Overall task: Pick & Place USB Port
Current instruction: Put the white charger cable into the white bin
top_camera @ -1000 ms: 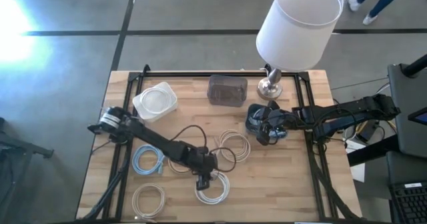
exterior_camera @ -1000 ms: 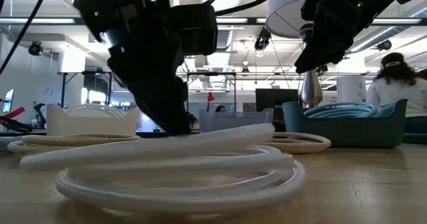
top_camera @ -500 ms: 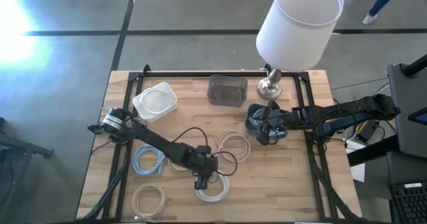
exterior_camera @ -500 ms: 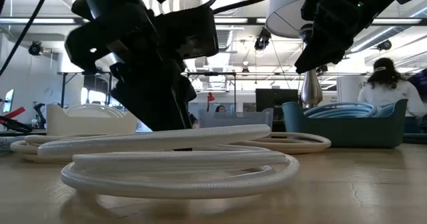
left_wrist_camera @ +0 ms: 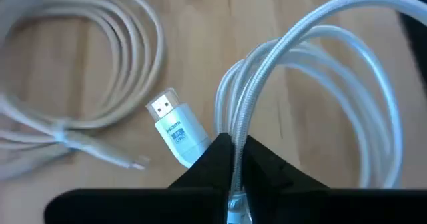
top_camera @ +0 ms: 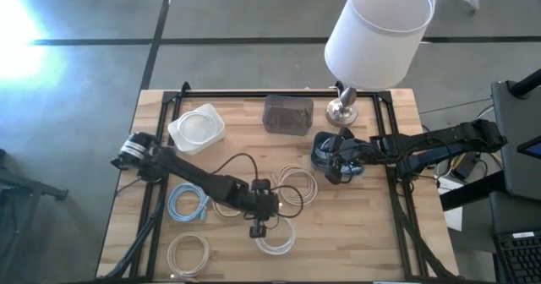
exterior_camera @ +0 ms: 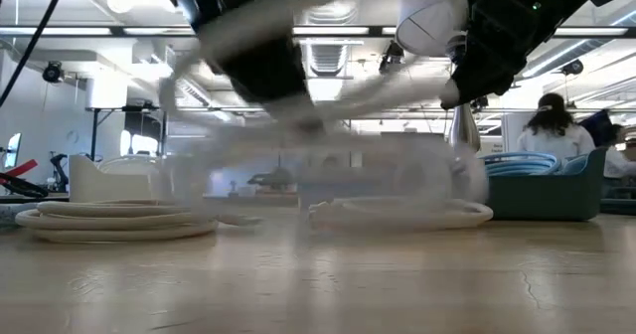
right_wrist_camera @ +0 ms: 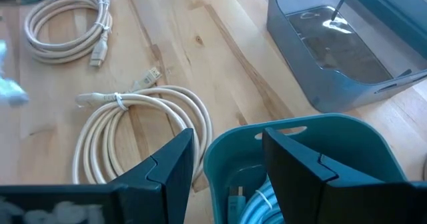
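Observation:
My left gripper (top_camera: 257, 225) is shut on a white braided cable coil (top_camera: 277, 237) near the table's middle front. In the low view the coil (exterior_camera: 318, 165) hangs blurred, clear of the table. The coil's white and light-blue plug (left_wrist_camera: 175, 127) shows beside the fingers. My right gripper (top_camera: 336, 164) is open and empty, hovering over a teal bin (right_wrist_camera: 300, 157) that holds a light-blue cable (right_wrist_camera: 257, 204). My left gripper (left_wrist_camera: 233, 154) pinches several strands of the white coil's loop (left_wrist_camera: 235, 127) between its two fingers, from above and pointing down. The coil hangs below the fingers, tilted and lifted clear of the table.
A lamp (top_camera: 376, 30) stands at the far right, with a dark clear box (top_camera: 287, 113) and a white open tub (top_camera: 196, 128) along the far side. Beige coils (top_camera: 296, 184) (top_camera: 188, 252), a light-blue coil (top_camera: 188, 204) and a black cable (top_camera: 245, 170) lie around my left gripper.
My left gripper has risen with the white coil. The coil lay flat on the table a second ago and now hangs lifted clear and swinging. My right arm has kept still.

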{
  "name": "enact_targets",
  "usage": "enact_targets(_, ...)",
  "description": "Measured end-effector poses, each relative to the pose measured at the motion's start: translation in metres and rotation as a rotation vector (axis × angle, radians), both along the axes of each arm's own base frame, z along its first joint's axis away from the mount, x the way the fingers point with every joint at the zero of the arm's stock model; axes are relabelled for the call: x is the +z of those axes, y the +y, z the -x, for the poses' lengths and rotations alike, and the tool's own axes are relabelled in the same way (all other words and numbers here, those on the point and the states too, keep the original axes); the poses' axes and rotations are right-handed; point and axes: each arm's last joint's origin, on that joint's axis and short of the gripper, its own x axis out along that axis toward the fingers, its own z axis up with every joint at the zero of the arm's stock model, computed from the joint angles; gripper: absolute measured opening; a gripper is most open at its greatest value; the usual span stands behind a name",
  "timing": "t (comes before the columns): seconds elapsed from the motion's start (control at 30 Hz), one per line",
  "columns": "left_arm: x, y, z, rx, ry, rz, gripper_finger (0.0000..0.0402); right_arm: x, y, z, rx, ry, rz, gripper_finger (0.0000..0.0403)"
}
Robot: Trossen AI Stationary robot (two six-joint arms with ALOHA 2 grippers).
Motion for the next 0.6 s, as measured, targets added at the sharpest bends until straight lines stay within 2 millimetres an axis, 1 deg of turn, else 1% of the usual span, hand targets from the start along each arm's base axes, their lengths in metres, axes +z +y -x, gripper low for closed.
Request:
enact_targets(0.13,0.032,0.009,0.015,0.077,0.0,-0.109,0.0018,0.0,0.0,0.0,0.0,0.0,0.0,0.0171)
enact_targets(0.27,0.066,0.024,0.039,0.222,0.004,-0.31,0.0027,0.0,0.0,0.0,0.0,0.001,0.0,0.0171)
enact_targets(0.4,0.084,0.043,0.071,0.396,0.048,-0.522,0.0029,0.0,0.0,0.0,0.0,0.0,0.0,0.0171)
enact_targets(0.5,0.096,0.058,0.096,0.542,0.063,-0.622,0.0022,0.0,0.0,0.0,0.0,0.0,0.0,0.0171)
enact_targets(0.6,0.104,0.072,0.118,0.663,0.082,-0.683,0.002,0.0,0.0,0.0,0.0,-0.001,0.0,0.0171)
